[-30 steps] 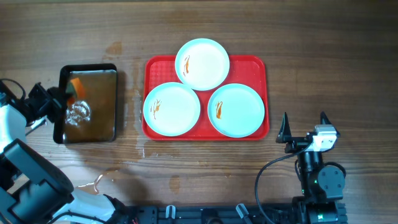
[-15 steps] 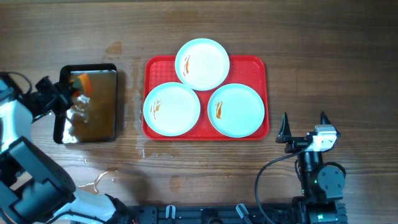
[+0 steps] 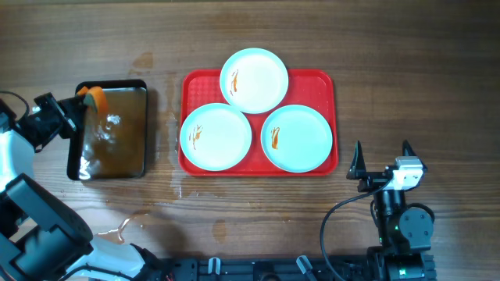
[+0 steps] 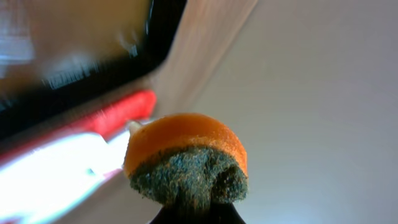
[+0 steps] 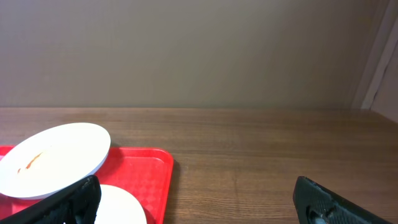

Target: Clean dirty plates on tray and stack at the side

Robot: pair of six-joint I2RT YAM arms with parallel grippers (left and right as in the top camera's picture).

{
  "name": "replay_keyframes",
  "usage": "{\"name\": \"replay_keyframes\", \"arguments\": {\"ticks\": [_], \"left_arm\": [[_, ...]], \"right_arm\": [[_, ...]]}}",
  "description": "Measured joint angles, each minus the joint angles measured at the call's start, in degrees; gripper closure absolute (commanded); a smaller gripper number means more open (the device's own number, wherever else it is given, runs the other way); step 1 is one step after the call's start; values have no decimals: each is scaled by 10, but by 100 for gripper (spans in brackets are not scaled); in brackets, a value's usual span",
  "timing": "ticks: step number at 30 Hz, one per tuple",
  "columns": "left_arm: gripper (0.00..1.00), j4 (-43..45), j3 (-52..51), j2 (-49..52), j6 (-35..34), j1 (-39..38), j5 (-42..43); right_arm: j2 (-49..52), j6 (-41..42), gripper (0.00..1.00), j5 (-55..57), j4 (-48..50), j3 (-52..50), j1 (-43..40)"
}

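Observation:
Three pale plates lie on the red tray (image 3: pixel 316 83): one at the back (image 3: pixel 254 80), one front left (image 3: pixel 216 136), one front right (image 3: pixel 297 138). Each bears small orange-red smears. My left gripper (image 3: pixel 78 109) is shut on an orange sponge (image 3: pixel 95 97) with a dark green scouring side, held over the back left corner of the pan. In the left wrist view the sponge (image 4: pixel 186 155) fills the lower middle, with the tray (image 4: pixel 124 112) blurred behind it. My right gripper (image 3: pixel 382 148) stands open right of the tray, nothing between its fingers (image 5: pixel 336 202).
A black-rimmed metal pan (image 3: pixel 145 129) with brown water sits left of the tray. Wet patches (image 3: pixel 125 226) mark the wood near the front edge. The right wrist view shows the tray's corner (image 5: pixel 149 171), a plate (image 5: pixel 53 158) and bare table beyond.
My left gripper has carried the sponge out of the pan's water toward its back left corner. The right arm and the plates have not moved.

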Motion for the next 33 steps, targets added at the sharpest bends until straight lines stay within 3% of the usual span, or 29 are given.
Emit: {"name": "replay_keyframes", "arguments": {"ticks": [5,10,16,27,31,33], "left_arm": [[96,2,0,0,140,-29,-229],[96,38,0,0,202,-68,-344],[96,87,0,0,278,-90,-344],[96,128,0,-98,475,-90,-196],[96,97,0,-102,557,-93,-196],[96,85,0,-91,599,-106,-249]], "right_arm": [[0,0,0,0,0,0,0],[0,0,0,0,0,0,0],[0,0,0,0,0,0,0],[0,0,0,0,0,0,0],[0,0,0,0,0,0,0],[0,0,0,0,0,0,0]]}}
